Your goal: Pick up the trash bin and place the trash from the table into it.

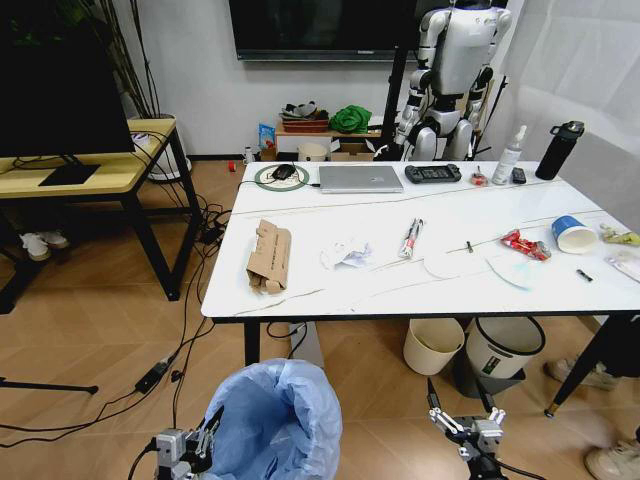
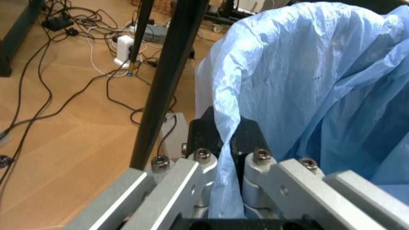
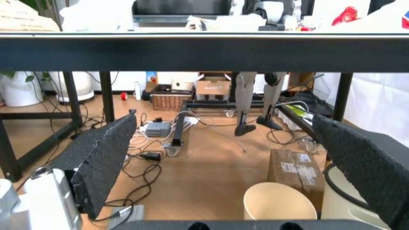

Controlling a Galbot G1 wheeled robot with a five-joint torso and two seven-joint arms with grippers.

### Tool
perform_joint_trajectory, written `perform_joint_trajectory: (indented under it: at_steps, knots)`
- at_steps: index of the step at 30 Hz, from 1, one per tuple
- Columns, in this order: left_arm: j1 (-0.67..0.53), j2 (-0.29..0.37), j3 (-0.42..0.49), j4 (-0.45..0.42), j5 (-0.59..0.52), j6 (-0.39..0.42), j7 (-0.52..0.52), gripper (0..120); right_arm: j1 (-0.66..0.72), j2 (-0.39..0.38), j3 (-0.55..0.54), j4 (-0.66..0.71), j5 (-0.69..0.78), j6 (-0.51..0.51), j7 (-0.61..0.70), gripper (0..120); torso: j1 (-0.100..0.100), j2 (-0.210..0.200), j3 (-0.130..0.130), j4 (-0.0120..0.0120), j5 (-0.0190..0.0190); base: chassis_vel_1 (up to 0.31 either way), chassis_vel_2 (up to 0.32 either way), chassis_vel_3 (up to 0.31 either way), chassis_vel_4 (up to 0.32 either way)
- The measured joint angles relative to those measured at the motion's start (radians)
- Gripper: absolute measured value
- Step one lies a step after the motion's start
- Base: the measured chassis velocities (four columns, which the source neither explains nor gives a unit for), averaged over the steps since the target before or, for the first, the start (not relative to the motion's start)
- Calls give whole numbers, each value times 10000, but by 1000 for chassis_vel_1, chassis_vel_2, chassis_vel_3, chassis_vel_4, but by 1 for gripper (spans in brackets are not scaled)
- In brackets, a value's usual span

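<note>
While our left gripper (image 2: 227, 143) is pinching the trash bin (image 1: 278, 420) by its liner, we are judging the trash on the table comes next, our right gripper (image 3: 223, 158) gaping empty.

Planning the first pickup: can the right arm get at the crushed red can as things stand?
Probably not yet: the open right gripper hangs below the table edge, while the crushed red can lies on top.

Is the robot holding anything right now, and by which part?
Its left gripper pinches the rim of the light-blue plastic-lined trash bin. The right gripper holds nothing.
</note>
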Motion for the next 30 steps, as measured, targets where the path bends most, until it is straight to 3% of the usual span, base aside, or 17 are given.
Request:
perform_joint_trajectory:
  at_steps: [30]
  knots:
    - [-32,-36,23,47,183,-182,89,0,39,289,-252,13,-174,-12,-12,100,716,1599,884,0,-1,0,0,0,0]
